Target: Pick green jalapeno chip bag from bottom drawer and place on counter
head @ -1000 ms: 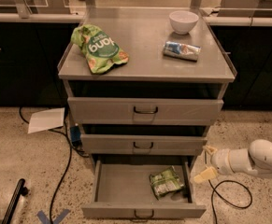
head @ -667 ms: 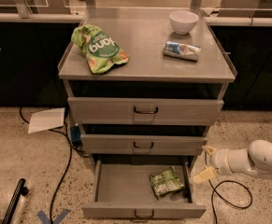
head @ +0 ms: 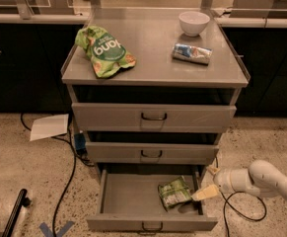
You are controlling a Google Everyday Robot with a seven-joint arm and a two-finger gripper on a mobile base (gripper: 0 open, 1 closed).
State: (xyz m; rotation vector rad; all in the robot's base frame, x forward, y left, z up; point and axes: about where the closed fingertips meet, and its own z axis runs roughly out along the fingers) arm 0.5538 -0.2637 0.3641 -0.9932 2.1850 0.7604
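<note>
The green jalapeno chip bag [head: 174, 192] is lying flat in the right part of the bottom drawer [head: 128, 200], which is standing pulled out. The gripper [head: 208, 182] is hanging low at the drawer's right side. Its jaws are standing open with nothing between them. The bag is sitting just beside the jaws, a little past the lower one, and it looks like they are not touching it yet. The drawer's right wall is sitting right by that lower jaw.

I think the step in hand is reaching in to grab the bag. To do it well, the jaws should be going over the drawer wall first, not bumping it. Then they should be coming down with one jaw on each side of the bag. The bag is thin and shiny, so it may be slipping out; pinching a puffy edge should be helping. The counter [head: 158, 65] is waiting high above the jaws, with a bigger green bag [head: 105, 51], a white bowl [head: 194, 22] and a silver and blue can sitting on it.
</note>
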